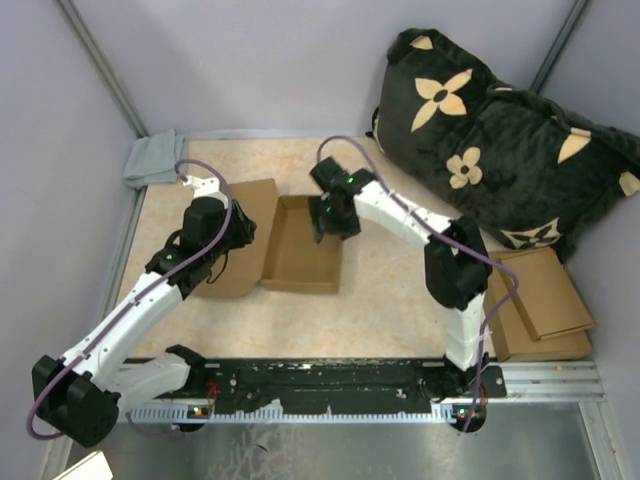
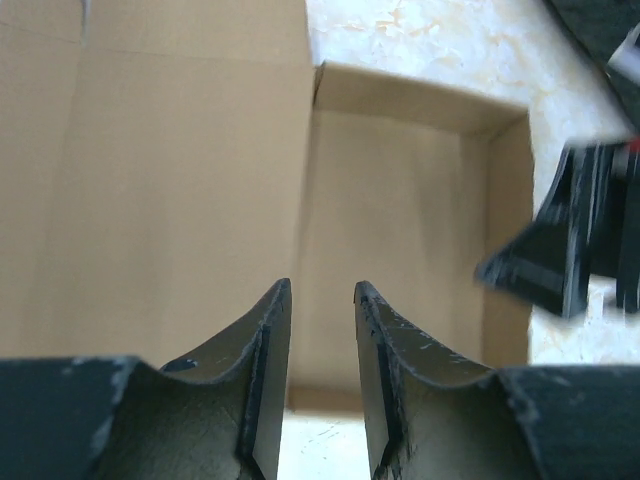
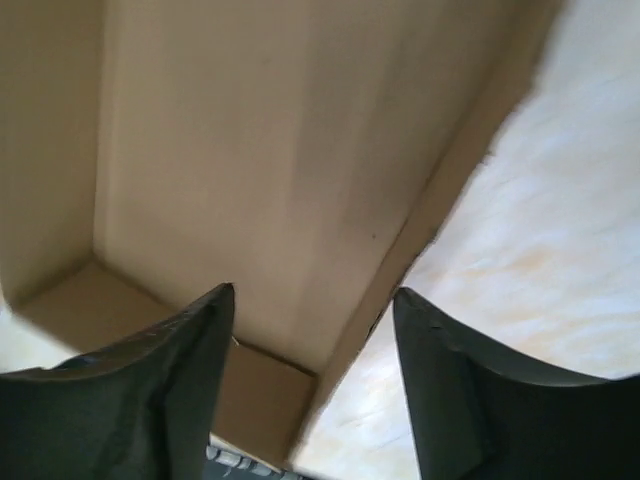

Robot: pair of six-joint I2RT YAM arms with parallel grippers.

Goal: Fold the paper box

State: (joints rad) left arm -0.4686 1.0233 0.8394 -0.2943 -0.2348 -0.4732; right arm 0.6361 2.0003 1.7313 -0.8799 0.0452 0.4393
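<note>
Paper box: the paper box (image 1: 303, 250) is lying about the middle of the counter (image 1: 390, 300), a little toward the left edge. Its tray is standing open-topped with the walls up, and the lid flap (image 1: 245, 200) is lying flat on the counter along the tray's left side.
Step in hand: the tray is looking formed and the lid not yet closed, so the arms are probably settling the side walls ahead of the lid fold.
Next move: it is calling for a hold on the flat lid flap at its outer edge and a swing over the hinge line. The other claw would be bracing the tray's right wall so the box is not sliding, and the tabs would be needing to meet their slits squarely.
Left claw: the left claw (image 1: 240, 233) is hovering over the seam where lid and tray meet. Its jaws are standing a narrow way apart with nothing between them.
Right claw: the right claw (image 1: 326, 224) is hanging over the tray's right wall with its jaws spread wide. They are straddling the rim without pinching it, though the wrist view is blurred.
Left arm: it is reaching from the near left corner toward the middle, wrist pitching down.
Right arm: it is rising from the near edge's right end, elbow bending high, forearm angling left toward the box.
Around: a black flowered cushion (image 1: 500, 150) is sitting at the far right corner, stacked cardboard (image 1: 540, 300) by the right edge, and a grey cloth (image 1: 152, 160) at the far left corner.
</note>
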